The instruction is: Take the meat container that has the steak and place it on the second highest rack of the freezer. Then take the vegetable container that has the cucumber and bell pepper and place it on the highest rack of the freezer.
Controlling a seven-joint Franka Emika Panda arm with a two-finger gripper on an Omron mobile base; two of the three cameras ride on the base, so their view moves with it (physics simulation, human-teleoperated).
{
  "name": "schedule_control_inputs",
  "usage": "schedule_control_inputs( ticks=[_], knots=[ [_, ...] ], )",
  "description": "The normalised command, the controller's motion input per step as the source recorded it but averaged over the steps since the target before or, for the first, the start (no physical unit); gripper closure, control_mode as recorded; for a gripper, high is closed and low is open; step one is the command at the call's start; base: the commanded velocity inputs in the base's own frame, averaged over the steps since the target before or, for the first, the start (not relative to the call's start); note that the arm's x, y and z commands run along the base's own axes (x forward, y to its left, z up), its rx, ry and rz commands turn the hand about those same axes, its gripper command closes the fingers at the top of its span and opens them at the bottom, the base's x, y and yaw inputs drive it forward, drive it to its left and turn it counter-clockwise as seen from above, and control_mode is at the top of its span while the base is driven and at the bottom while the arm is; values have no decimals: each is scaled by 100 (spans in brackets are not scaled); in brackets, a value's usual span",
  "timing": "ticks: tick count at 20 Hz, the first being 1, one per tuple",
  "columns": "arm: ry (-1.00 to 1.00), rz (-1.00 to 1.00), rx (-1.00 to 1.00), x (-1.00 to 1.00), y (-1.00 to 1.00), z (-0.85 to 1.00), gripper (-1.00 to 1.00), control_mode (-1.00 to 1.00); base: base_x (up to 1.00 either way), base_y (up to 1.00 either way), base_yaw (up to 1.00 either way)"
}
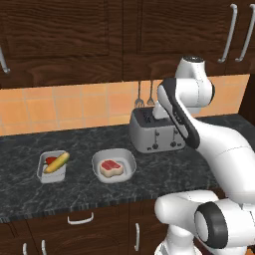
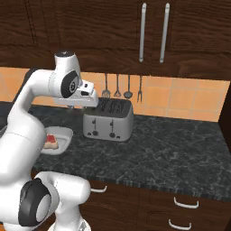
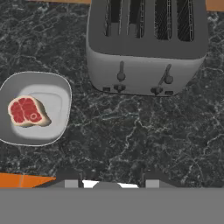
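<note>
While the arm folds over the dark stone counter [image 1: 164, 174], its gripper [image 3: 108, 180] hangs above the counter in front of the toaster [image 1: 154, 132], and in the hand view just the two finger tips poke up at 6 o'clock with clear counter between them, gripping nothing; how far apart the jaws stand I cannot tell. In the left base view the forearm covers the toaster's right end. From the toaster, the meat container [image 1: 114, 166] sits at about 8 o'clock, near it but apart, the steak [image 1: 110, 168] lying flat inside. Farther out at 9 o'clock rests the vegetable container [image 1: 52, 167], with the cucumber [image 1: 57, 163] laid across it and the bell pepper [image 1: 50, 160] mostly hidden behind the cucumber. In the right base view the arm cuts off the left part of the meat container. Utensils [image 2: 117, 86] hang on the tiled wall behind the toaster.
</note>
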Motion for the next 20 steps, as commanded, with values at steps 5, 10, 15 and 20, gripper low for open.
schedule_control_inputs(
  ticks=[5, 10, 15, 20],
  knots=[
    [0, 0, -3, -30, 37, -23, -100, -100, 0, 0, 0],
    [3, -5, 5, 0, 95, -100, -100, -100, 0, 0, 0],
    [6, -3, 19, 0, 14, -80, -100, -100, 0, 0, 0],
    [4, 0, 0, 22, 12, -33, -100, -100, 0, 0, 0]
  ],
)
